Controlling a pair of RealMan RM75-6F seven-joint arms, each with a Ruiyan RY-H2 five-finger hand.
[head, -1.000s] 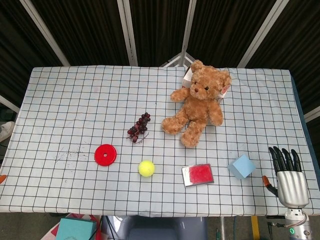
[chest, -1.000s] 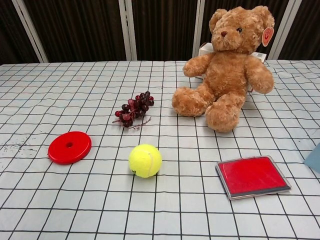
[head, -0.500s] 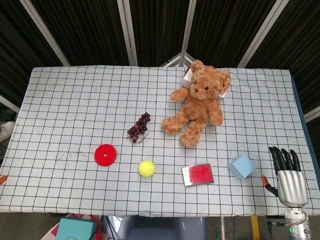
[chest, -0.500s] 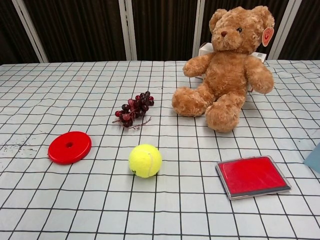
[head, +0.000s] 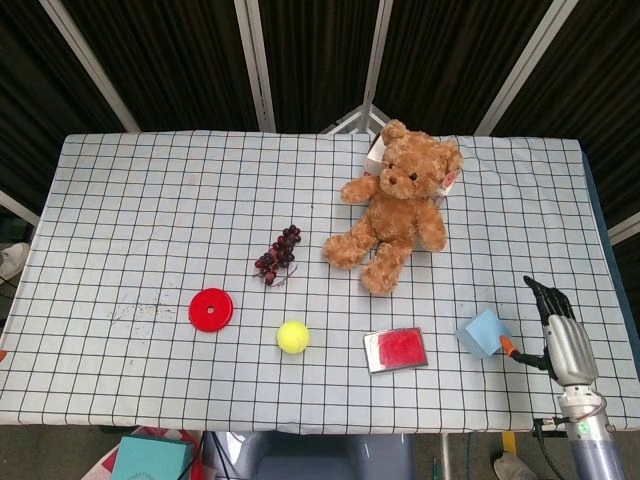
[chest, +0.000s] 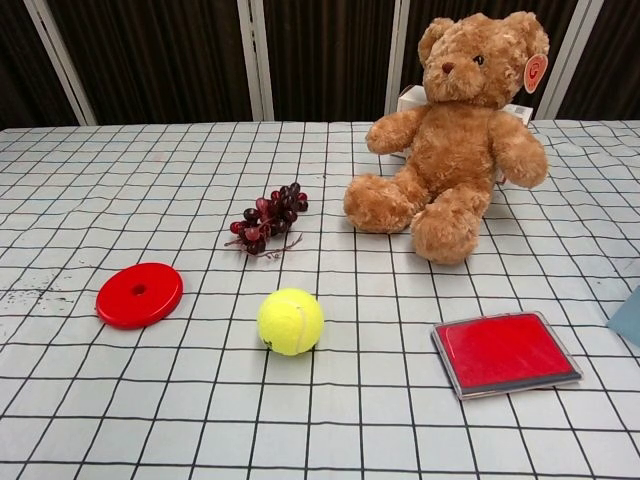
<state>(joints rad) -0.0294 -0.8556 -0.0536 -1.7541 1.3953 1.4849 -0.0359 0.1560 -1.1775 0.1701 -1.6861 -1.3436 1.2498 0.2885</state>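
Note:
My right hand shows only in the head view, over the table's near right corner. It is turned edge-on, its dark fingers stretched out, nothing in it. Its thumb tip points at a light blue cube just to its left, a small gap apart. The cube's edge also peeks in at the chest view's right border. Of my left hand only the orange thumb tip shows, at the head view's left edge.
On the checked cloth lie a red-topped flat tin, a yellow tennis ball, a red disc and dark grapes. A brown teddy bear sits against a white box at the back.
My right hand has rolled from palm-down flat to edge-on and shifted slightly left toward the blue cube. Nothing on the table has moved.

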